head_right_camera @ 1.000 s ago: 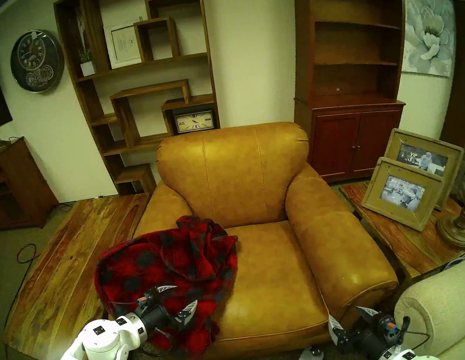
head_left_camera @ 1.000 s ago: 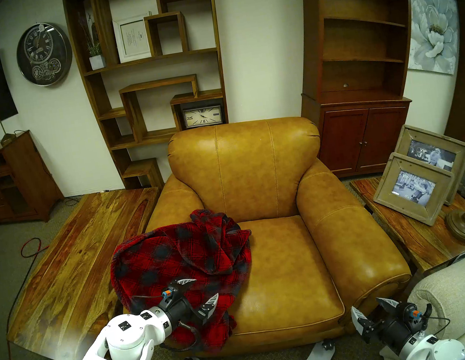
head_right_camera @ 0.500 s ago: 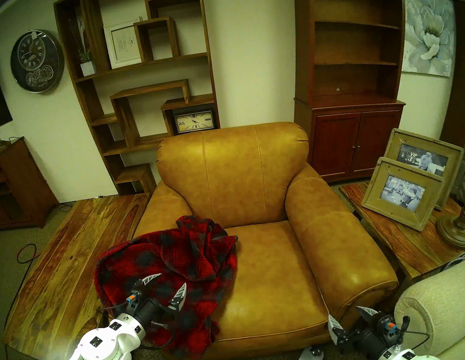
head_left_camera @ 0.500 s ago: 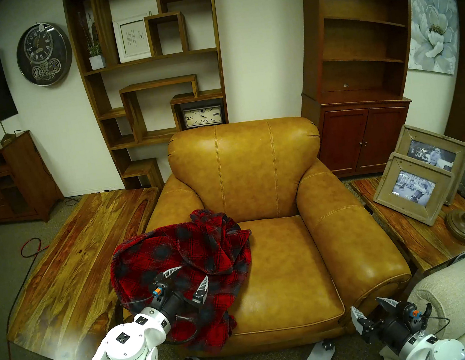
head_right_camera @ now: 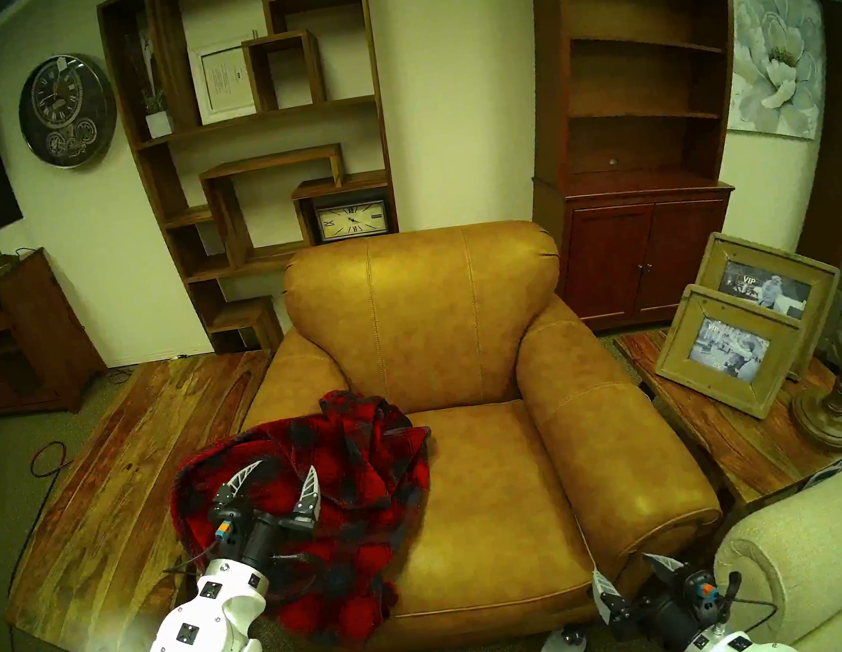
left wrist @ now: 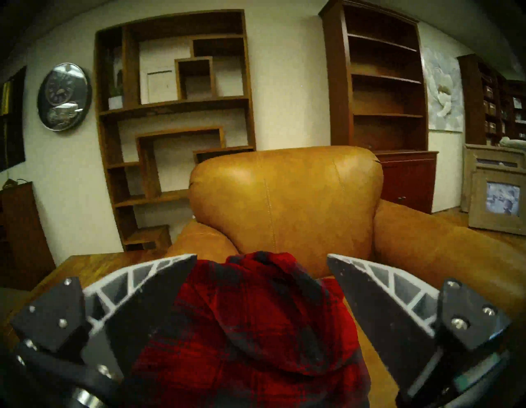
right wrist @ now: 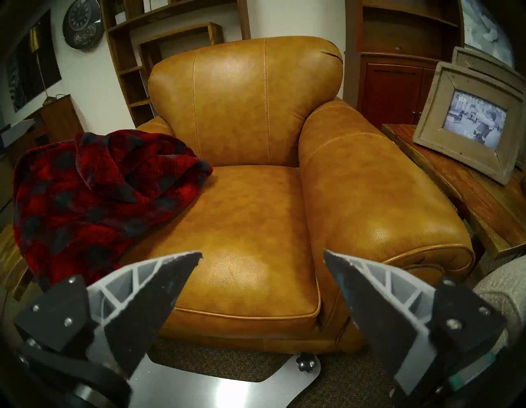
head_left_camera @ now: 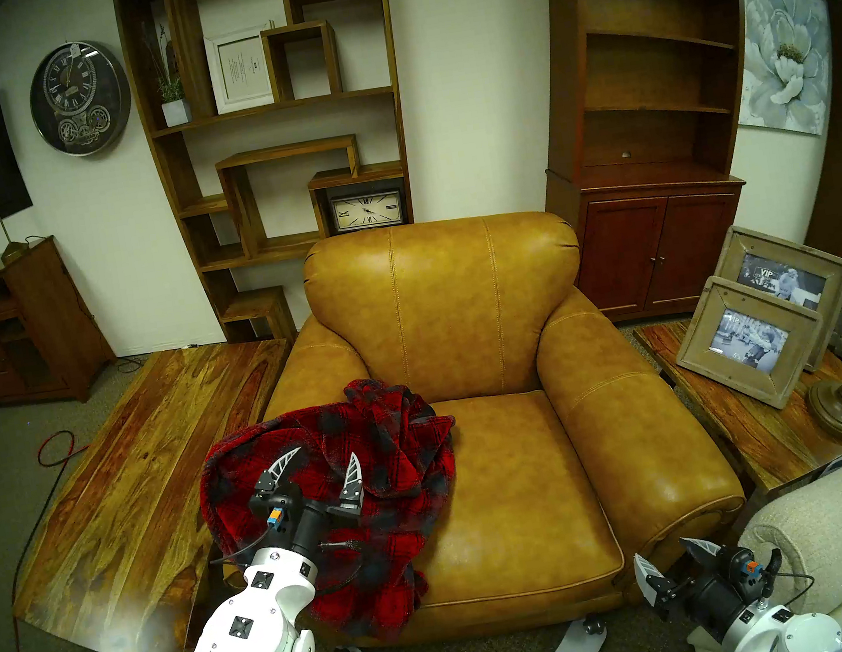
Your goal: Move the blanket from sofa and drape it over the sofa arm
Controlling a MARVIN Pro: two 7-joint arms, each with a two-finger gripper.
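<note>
One blanket is draped over the left arm of one sofa. Two tools are seen: the left tool and the right tool, both spread wide and empty.

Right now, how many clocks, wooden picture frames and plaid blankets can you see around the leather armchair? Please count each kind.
Clocks: 2, the round dark wall clock and the rectangular shelf clock.
Grey wooden picture frames: 2, front and back.
Red and dark plaid fleece blankets: 1.
Total: 5.

Dim, yellowish light; fisheye-dark edges; left wrist view seemingly blurred.
</note>
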